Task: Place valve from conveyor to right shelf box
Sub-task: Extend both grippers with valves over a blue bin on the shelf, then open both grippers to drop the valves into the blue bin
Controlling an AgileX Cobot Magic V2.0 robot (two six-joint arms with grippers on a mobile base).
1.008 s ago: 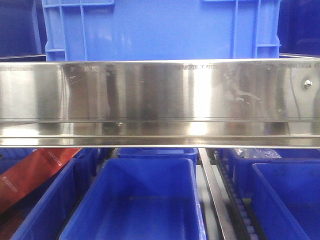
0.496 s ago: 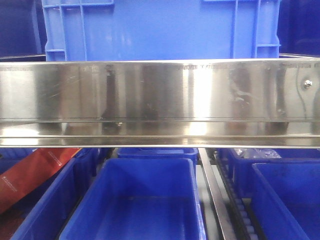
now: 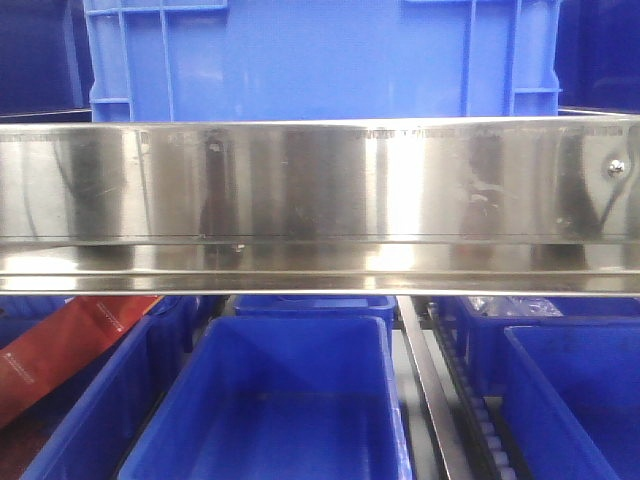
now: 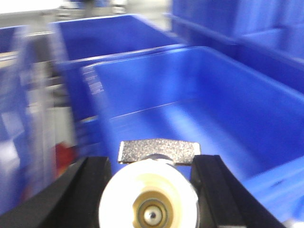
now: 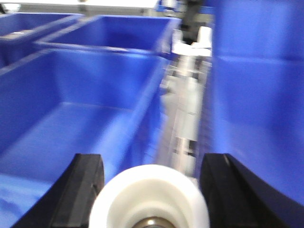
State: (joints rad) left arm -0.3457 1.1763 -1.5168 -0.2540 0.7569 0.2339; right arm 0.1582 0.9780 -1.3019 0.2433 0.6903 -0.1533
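Note:
In the left wrist view a grey speckled metal piece, the valve, sits between the black fingers of my left gripper, which is shut on it. It hangs over the inside of a blue box. The white round part low in that view belongs to the gripper. In the right wrist view my right gripper has its fingers wide apart with nothing between them, above the rim of another blue box. The conveyor is out of view. Neither gripper shows in the front view.
A polished steel shelf rail crosses the front view with a large blue crate above it. Below are blue bins, another bin at the right, a roller track between them, and a red pack at the left.
Dark reflections on the steel rail have shifted slightly. The bins and the crate have not moved.

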